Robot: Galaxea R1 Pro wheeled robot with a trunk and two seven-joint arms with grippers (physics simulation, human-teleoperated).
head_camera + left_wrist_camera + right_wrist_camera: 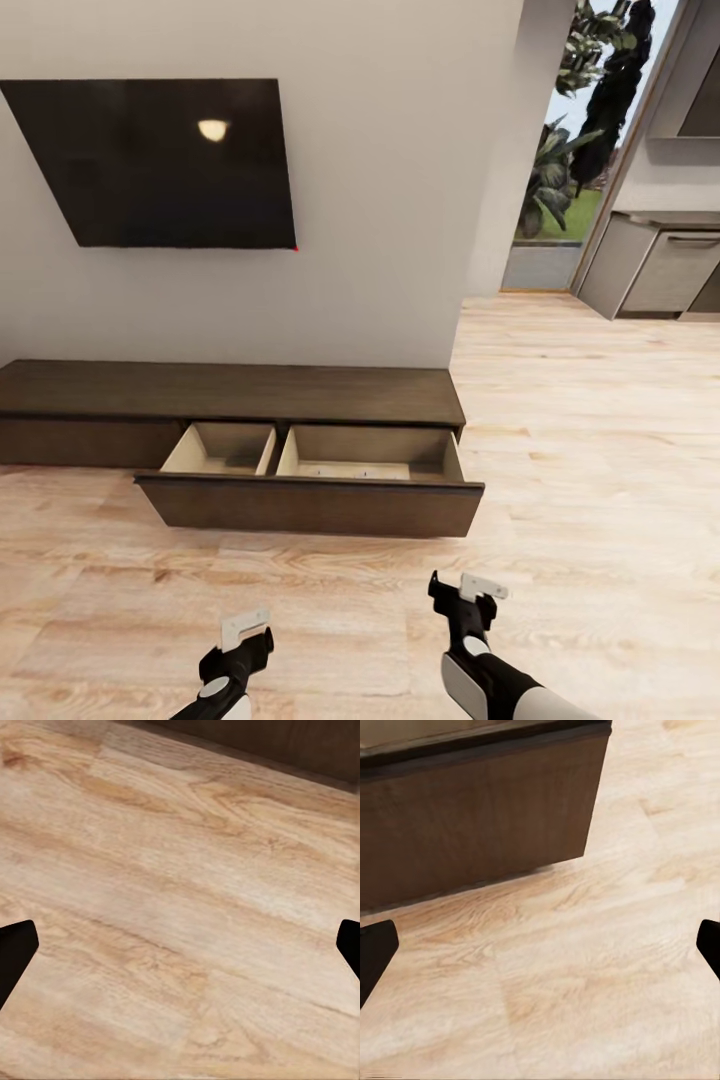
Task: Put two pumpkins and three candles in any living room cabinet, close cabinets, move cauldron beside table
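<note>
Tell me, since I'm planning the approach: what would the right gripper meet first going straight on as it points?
Probably the wood floor, just short of the open drawer's front. The right gripper has open, empty jaws; depth is uncertain.

The pale, wood-grained plank floor (560, 440) is carrying the long, low, dark brown wooden cabinet (230, 392), which is sitting directly on it against the wall. The cabinet's wide drawer (310, 503) is standing pulled out over the floor, its pale wood interior split by a divider into two compartments. In the right wrist view the drawer's dark front (472, 825) is hanging just above the floor (585, 982). In the left wrist view, bare planks (180, 907) are stretching away from the cabinet.
</note>
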